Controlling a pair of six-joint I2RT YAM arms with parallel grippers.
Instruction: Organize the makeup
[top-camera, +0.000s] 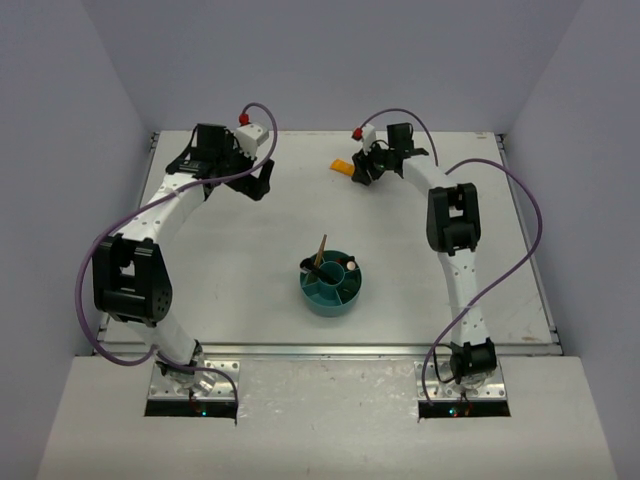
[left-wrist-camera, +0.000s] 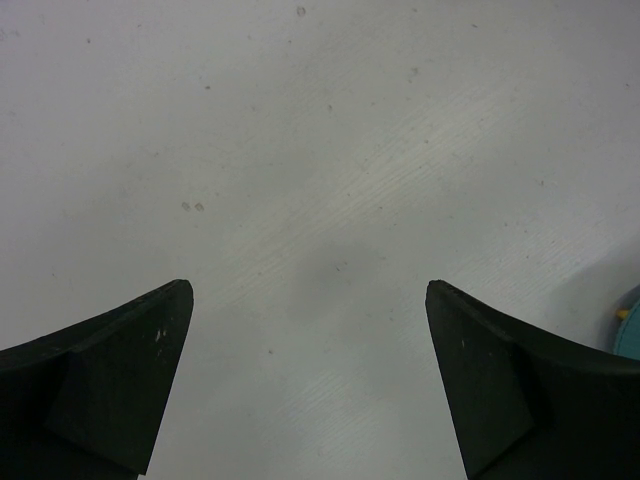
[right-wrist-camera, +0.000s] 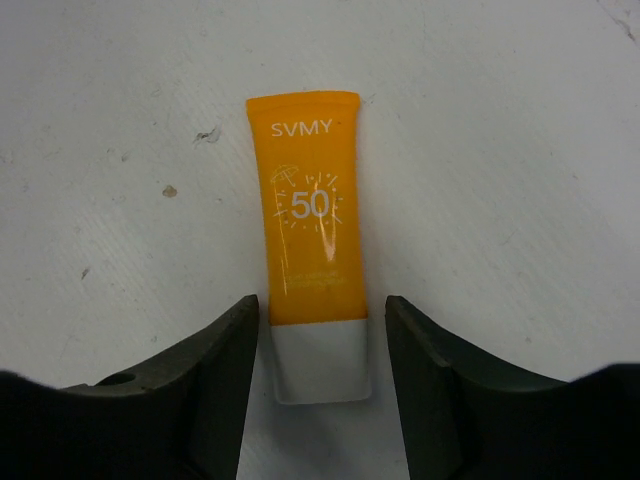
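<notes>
Pick-up step: the right jaws straddle the white cap of the orange tube (right-wrist-camera: 308, 210), which lies flat on the far bench (right-wrist-camera: 500, 150). They stand part-narrowed, with slim gaps either side. The left jaws gape wide and empty. Next likely calls for closing, lifting and passing to the left jaws.

Overhead camera is looking down on the whole white table (top-camera: 240, 240); wrist cameras are facing it closely, the right sharing the flat orange-and-white tube (right-wrist-camera: 310, 250).

The white table (top-camera: 240, 250) carries a teal divided bowl (top-camera: 330, 304) mid-table and an orange-and-white tube (right-wrist-camera: 310, 230) farther back.
</notes>
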